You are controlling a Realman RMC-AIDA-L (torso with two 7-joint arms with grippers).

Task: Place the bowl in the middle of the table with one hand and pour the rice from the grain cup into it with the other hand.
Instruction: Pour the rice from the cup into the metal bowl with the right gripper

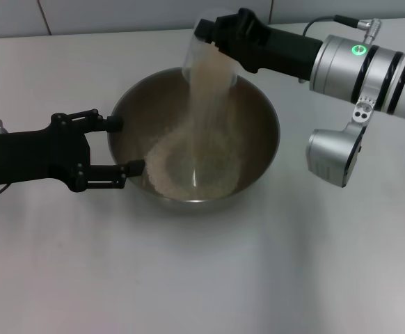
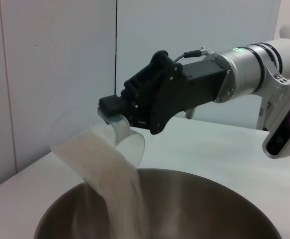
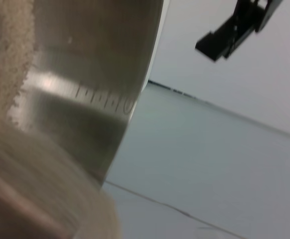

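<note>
Your right pincer (image 1: 213, 35) is clamped on the grain cup (image 1: 206, 59), tipped above the bowl's far rim so the rice (image 1: 195, 139) falls inside. The bowl (image 1: 258, 111) sits mid-bench (image 1: 293, 264). Your left pincer (image 1: 122, 146) stands apart beside the bowl's left rim, steadying nothing.

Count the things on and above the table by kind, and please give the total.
Steel bowl: 1
Clear grain cup, tilted and pouring: 1
Mass of rice in the bowl: 1
Grippers: 2, left gripper at the rim, right gripper on the cup
Total: 5
</note>
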